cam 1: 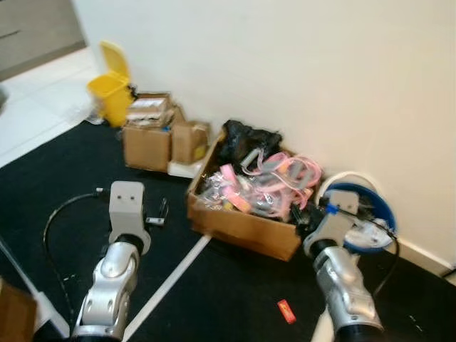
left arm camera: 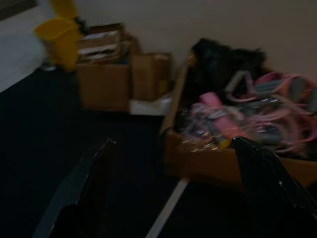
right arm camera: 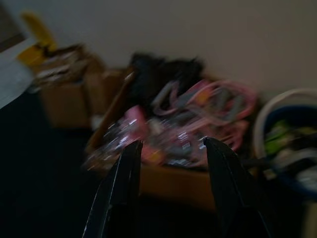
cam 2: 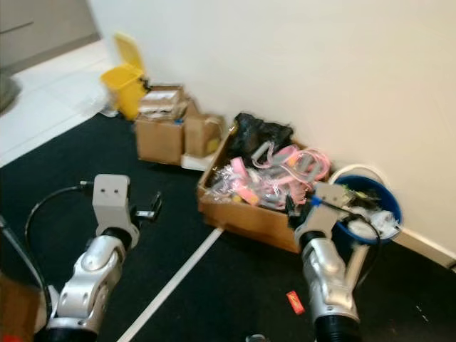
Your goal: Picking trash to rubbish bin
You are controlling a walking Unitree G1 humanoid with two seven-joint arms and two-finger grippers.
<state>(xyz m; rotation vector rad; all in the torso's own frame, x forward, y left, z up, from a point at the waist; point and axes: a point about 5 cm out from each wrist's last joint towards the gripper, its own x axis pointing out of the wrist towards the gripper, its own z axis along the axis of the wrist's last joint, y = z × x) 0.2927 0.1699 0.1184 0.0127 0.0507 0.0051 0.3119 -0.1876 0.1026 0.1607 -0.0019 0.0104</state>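
My right gripper hangs by the big box, next to the blue bin; a red scrap lies on the black floor. Left wrist: left gripper spread wide, empty. Right wrist: fingers apart, holding nothing, facing the box.

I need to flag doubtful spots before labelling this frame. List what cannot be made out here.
- Small red item on the black floor: too small in the eye views to identify.
- Blue bin contents: partly hidden by the right arm in the eye views, blurred in the right wrist view.
- Cardboard box contents: a pink and clear tangle, single pieces unreadable.
- Yellow bin: inside not visible, too far.
- Left tool and right tool: both open, empty.
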